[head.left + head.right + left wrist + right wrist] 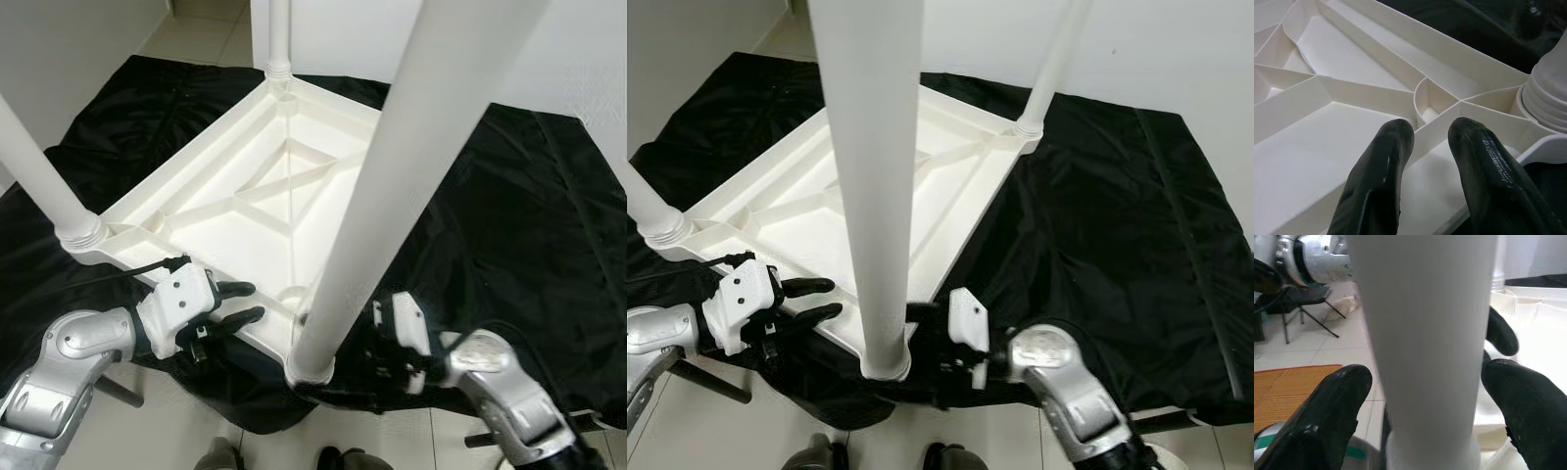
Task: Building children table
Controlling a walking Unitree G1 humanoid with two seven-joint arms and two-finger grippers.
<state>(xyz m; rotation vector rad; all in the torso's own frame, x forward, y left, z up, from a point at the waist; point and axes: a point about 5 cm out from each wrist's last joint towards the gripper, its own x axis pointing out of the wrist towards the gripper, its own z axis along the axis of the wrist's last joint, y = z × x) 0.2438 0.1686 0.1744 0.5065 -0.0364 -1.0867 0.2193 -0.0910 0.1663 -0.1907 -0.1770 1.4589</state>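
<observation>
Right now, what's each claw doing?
Left claw: open, holding nothing, fingers over the upturned tabletop's near edge.
Right claw: open, fingers either side of the near table leg.

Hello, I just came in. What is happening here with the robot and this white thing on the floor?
The robot is assembling a small white table, which lies upside down on a black sheet. Its legs point up from the corners. The right gripper has its open fingers on either side of the near leg, close to its base. The left gripper, also open, reaches over the near edge of the table's ribbed underside.
</observation>
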